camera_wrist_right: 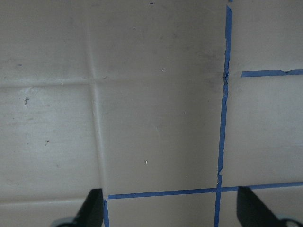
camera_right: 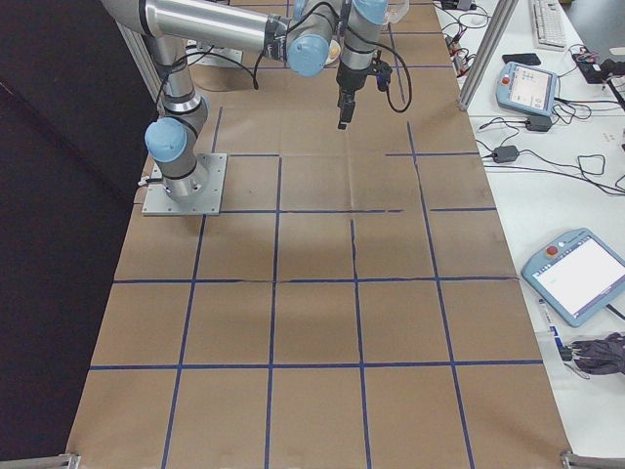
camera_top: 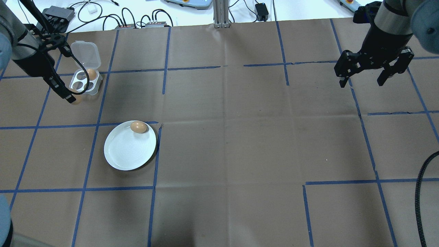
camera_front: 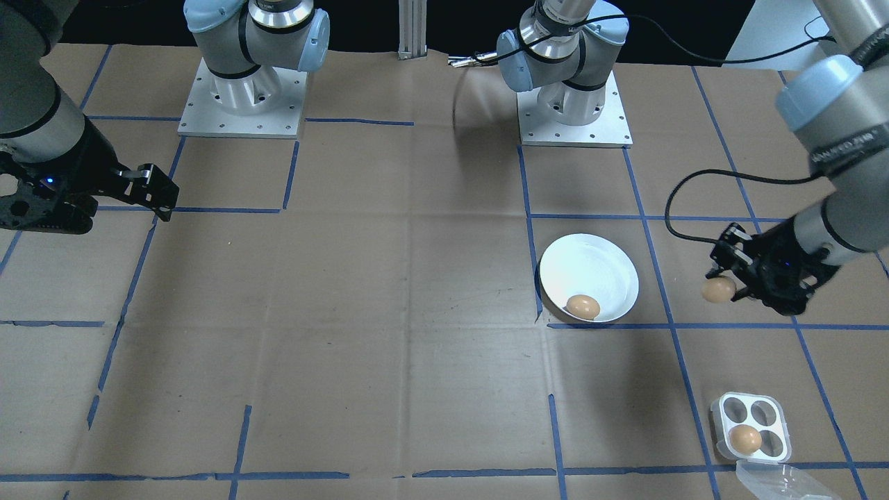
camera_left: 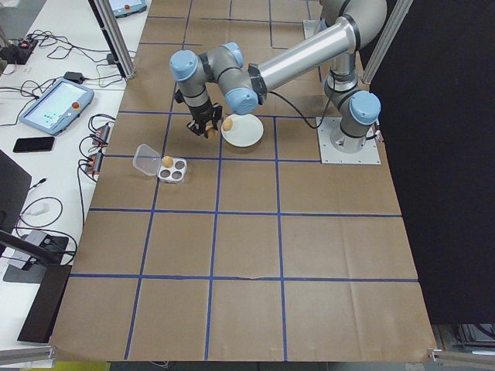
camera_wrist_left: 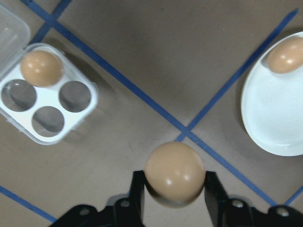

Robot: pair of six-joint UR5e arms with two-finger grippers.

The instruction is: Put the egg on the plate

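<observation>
A: Left gripper (camera_wrist_left: pixel 174 189), note what sits between the fingers.

B: A smooth tan egg (camera_wrist_left: pixel 174 173), matte with a soft highlight, pinched between the two black fingers (camera_wrist_left: pixel 137 194) at its widest part. It is held in the air above the brown paper, over a crossing of blue tape lines (camera_wrist_left: pixel 187 133), between the egg tray (camera_wrist_left: pixel 47 99) and the plate (camera_wrist_left: pixel 274 118), touching neither.

A: Tray details?

B: Small square white plastic tray with rounded corners and four round hollows. One hollow holds a second brown egg (camera_wrist_left: pixel 41 67); three are bare. Its clear lid (camera_top: pixel 88 54) lies hinged open on the side away from the robot.

A: Plate?

B: Round, glossy white, shallow, with a slightly raised rim. A third brown egg (camera_top: pixel 138 127) lies inside it on its side, up against the rim on the edge farthest from the robot.

A: Left arm pose?

B: In the front-facing view the wrist is tilted, so the gripper points down and toward the plate. A black cable (camera_front: pixel 684 201) loops off the wrist. The silver forearm, with its pale blue joint cap, rises up and away behind it.

A: Right gripper (camera_top: pixel 363 81)?

B: Fingers spread wide, nothing between them. It hangs above bare brown paper, well apart from plate, tray and eggs. The wrist camera shows only creased paper and blue tape beneath it.

A: Table surface?

B: Brown kraft paper (camera_top: pixel 226 137), creased, gridded with blue tape.
</observation>
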